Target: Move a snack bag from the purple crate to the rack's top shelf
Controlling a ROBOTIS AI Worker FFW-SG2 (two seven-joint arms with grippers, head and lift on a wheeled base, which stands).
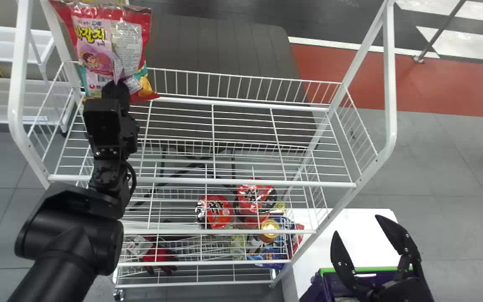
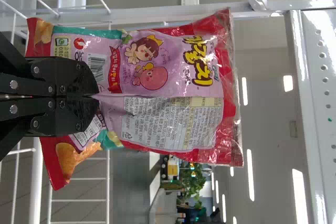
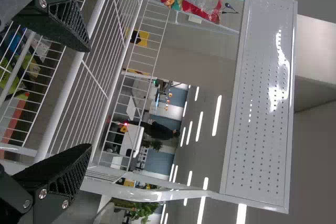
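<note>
Head view: the snack bag [image 1: 94,46] is by the far left corner of the top shelf [image 1: 241,182], with the left hand [image 1: 116,83] pinched shut on its lower part. It stands up tall, its long side going the same way as the fingers and most of it above their tips, so the hand may need to tip it to lay it down. Near right, well apart, the right hand [image 1: 356,225] is wide open and empty over the purple crate [image 1: 326,289].
</note>
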